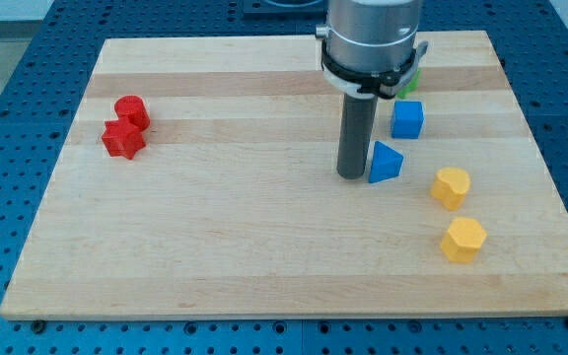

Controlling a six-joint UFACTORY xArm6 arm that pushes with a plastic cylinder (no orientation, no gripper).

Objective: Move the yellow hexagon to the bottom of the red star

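The yellow hexagon lies at the view's lower right. The red star lies far off at the view's left, touching a red cylinder just above it. My tip rests on the board in the middle right, right beside the left side of a blue triangle. The tip is up and to the left of the yellow hexagon and well apart from it.
A second yellow block, whose shape is unclear, lies just above the hexagon. A blue cube sits above the blue triangle. A green block is partly hidden behind the arm near the board's top edge.
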